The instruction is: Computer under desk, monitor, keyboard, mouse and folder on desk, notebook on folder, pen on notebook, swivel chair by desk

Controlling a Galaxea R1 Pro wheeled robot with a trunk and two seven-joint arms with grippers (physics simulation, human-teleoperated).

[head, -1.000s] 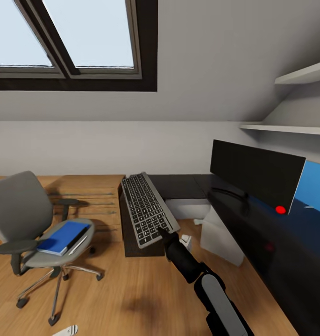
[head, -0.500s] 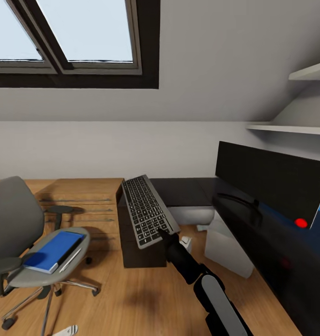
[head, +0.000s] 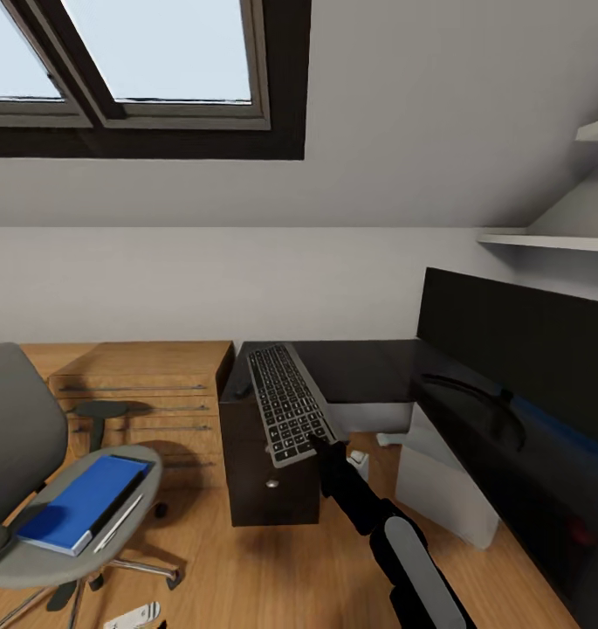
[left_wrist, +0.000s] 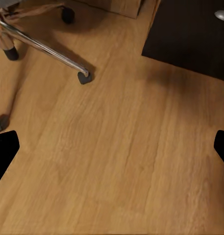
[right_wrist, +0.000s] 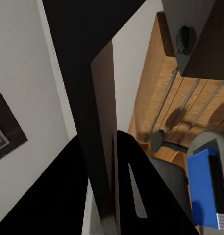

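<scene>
The right gripper [head: 314, 439] is gripping the keyboard [head: 288, 402] above the desk [head: 368, 360]'s drawer unit [head: 268, 476]; the left gripper [left_wrist: 112, 147] is spread open.

The head view looks forward and down from above the right arm, taking in the table [head: 368, 362], the swivel chair [head: 37, 472] and the skylight. The left wrist view faces straight down at the wooden floor [left_wrist: 116, 161] from fairly close, with the chair's chrome base [left_wrist: 43, 46] and a corner of the black drawer unit [left_wrist: 190, 34] beyond the fingers [left_wrist: 4, 152]. The right wrist view sits tight against the keyboard [right_wrist: 104, 132], seen edge-on between its fingers [right_wrist: 141, 191]; past them lie the chair and the blue folder [right_wrist: 205, 188], which the head view shares
</scene>
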